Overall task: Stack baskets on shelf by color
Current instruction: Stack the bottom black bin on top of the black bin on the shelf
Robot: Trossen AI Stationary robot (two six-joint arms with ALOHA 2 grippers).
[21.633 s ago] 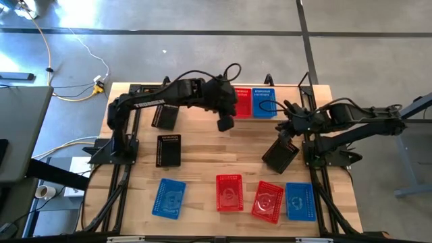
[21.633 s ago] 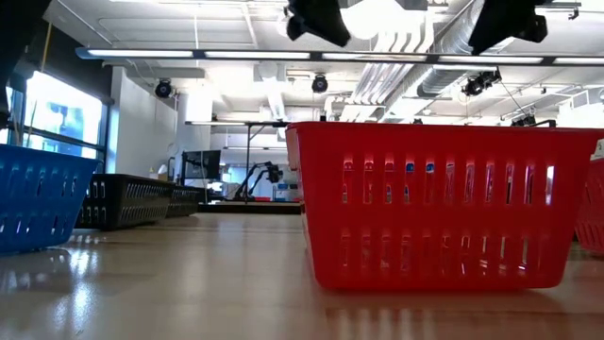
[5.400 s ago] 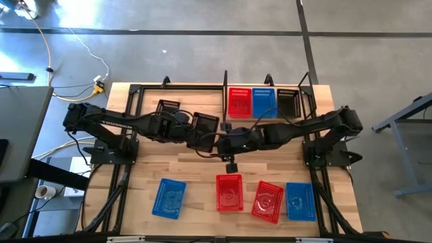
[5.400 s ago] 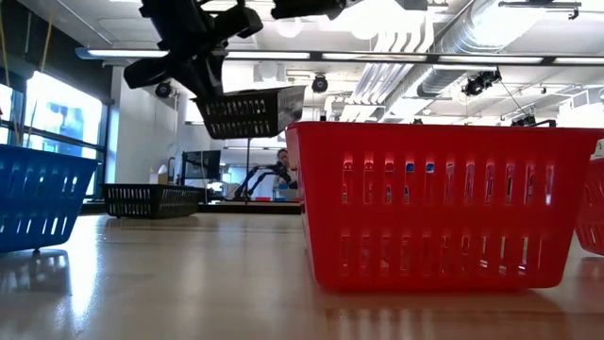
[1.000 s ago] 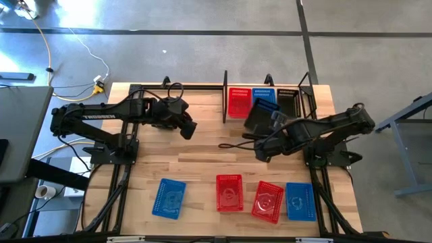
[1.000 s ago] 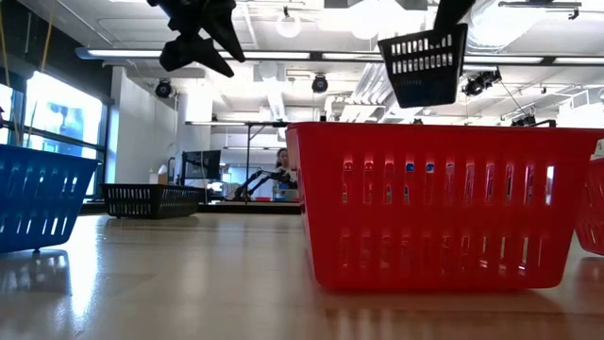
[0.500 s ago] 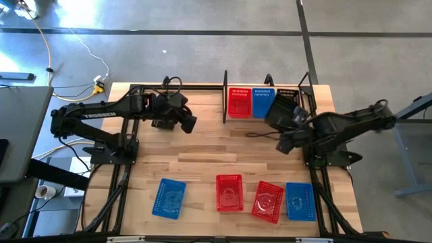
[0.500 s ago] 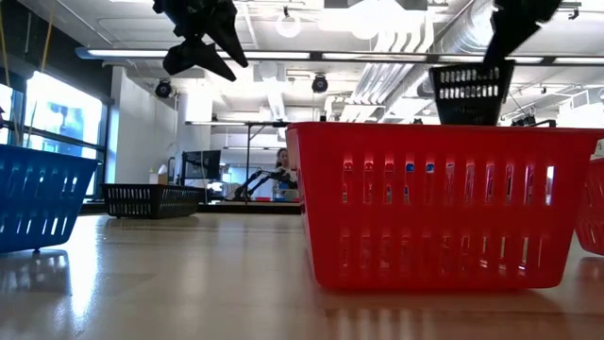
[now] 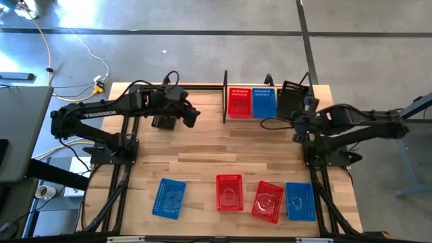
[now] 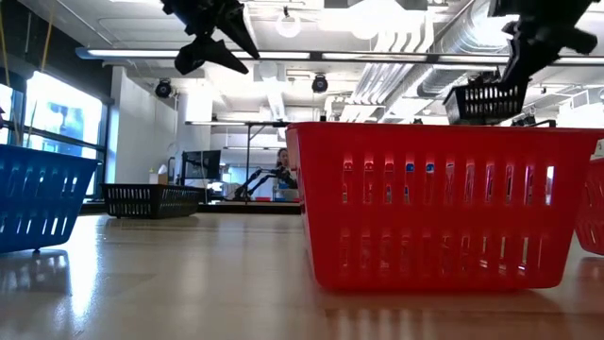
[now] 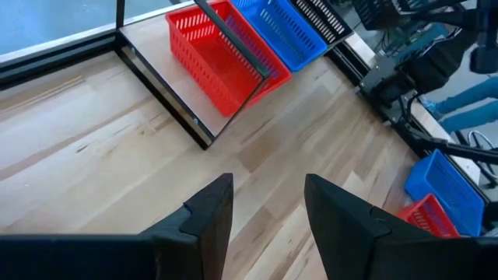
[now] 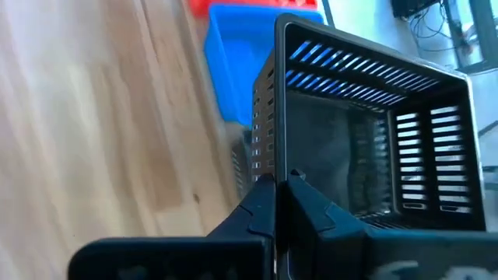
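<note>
Whereas half a second ago it hung farther left, the black basket [image 9: 291, 100], clamped in the right gripper [image 9: 302, 116], now hovers over the shelf [image 9: 225, 101] at upper right, beside red [image 9: 239, 102] and blue baskets [image 9: 264, 102]; left gripper [image 9: 192, 117] gapes.

Three baskets [image 9: 251, 102] are set side by side in the shelf [image 9: 225, 98] at the tabletop's [image 9: 216, 152] far edge, with a fourth basket [image 9: 291, 101] held above the one on the right. Four baskets [image 9: 229, 192] are lined along the near edge, and one [image 9: 164, 121] is placed under the left arm.

Two dark, matte six-joint arms carry looping black cables; the left arm [image 9: 101, 111] bears white "TROSSEN" lettering, and each ends in blunt black fingers [image 11: 204, 219].
</note>
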